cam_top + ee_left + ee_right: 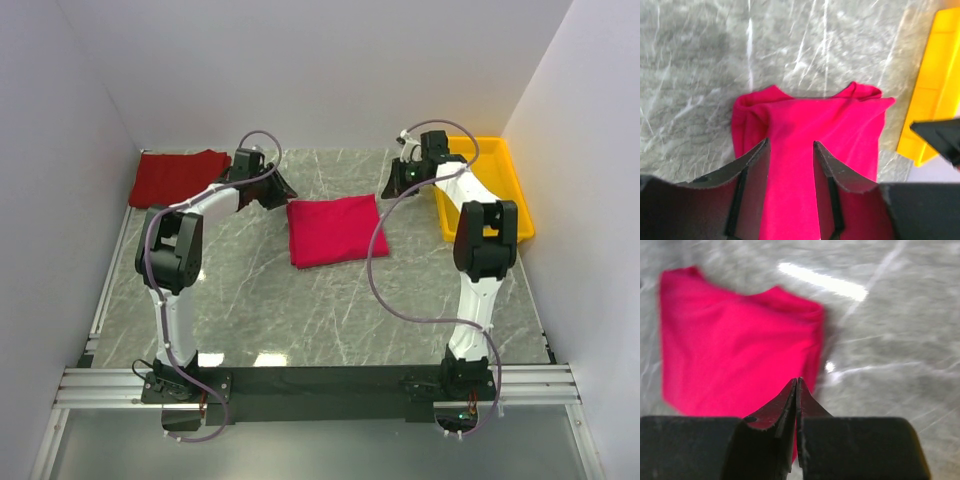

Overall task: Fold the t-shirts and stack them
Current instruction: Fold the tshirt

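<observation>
A bright crimson t-shirt (333,229) lies folded into a rough square in the middle of the marble table (300,310). The same crimson t-shirt (810,130) fills the left wrist view, and my left gripper (790,144) hovers over its left part, open with only cloth below the gap. In the top view the left gripper (277,187) sits just past the shirt's upper left corner. A darker red t-shirt (177,177) lies folded at the far left. My right gripper (796,381) is shut on nothing, above the crimson t-shirt's (735,345) right edge; from above the right gripper (400,178) hangs off its upper right corner.
A yellow plastic tray (500,180) stands at the far right beside the right arm, and its edge (935,90) shows in the left wrist view. White walls close in the table on three sides.
</observation>
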Robot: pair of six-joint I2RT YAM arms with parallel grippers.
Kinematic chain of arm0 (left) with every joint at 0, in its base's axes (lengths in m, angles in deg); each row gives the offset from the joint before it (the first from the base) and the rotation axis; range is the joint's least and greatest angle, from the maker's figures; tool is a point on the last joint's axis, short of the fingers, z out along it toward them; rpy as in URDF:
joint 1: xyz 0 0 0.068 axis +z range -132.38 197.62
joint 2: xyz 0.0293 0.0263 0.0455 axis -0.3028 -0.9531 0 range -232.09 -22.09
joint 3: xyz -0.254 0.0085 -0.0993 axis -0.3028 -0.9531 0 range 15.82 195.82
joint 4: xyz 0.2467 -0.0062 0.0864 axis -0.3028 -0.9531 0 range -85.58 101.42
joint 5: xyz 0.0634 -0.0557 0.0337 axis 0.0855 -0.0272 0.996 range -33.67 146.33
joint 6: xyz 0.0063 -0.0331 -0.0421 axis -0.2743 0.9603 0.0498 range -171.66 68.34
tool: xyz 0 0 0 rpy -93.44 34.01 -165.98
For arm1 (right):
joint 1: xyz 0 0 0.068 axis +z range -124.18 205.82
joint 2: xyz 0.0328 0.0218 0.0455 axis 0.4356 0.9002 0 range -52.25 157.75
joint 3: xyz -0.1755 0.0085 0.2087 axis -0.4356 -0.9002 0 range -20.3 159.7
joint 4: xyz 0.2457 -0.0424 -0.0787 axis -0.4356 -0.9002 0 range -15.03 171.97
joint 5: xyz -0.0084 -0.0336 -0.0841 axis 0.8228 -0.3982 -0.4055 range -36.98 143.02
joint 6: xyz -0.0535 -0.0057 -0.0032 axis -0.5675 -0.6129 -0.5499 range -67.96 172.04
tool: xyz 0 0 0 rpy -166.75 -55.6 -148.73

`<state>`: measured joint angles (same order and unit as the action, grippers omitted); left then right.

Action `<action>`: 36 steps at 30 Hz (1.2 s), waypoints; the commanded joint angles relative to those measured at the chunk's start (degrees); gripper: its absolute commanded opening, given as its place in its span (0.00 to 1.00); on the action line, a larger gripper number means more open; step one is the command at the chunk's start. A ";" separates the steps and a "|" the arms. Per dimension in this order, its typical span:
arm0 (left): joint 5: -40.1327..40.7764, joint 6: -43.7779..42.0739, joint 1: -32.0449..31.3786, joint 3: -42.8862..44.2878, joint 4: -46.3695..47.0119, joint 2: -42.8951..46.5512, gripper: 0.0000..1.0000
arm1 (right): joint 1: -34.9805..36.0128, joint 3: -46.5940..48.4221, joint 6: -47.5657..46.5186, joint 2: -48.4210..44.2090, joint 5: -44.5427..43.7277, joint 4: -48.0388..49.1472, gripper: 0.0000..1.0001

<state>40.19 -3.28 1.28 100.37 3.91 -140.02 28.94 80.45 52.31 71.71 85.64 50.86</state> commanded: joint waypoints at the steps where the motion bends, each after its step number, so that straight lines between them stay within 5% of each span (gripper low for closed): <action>1: -0.64 0.22 0.60 1.84 1.89 2.62 0.45 | 0.40 -2.39 -4.66 -6.89 6.75 0.53 0.08; 11: -2.05 0.66 0.61 4.22 0.56 -1.43 0.42 | 0.40 -13.38 -7.48 -12.78 9.12 0.09 0.08; 36: -2.67 2.59 -0.54 6.59 -0.49 -6.08 0.36 | 2.69 -20.94 -8.27 -16.56 12.47 -0.70 0.08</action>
<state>38.77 -1.31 1.07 104.59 2.49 -145.99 31.01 60.49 44.84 59.17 96.27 50.14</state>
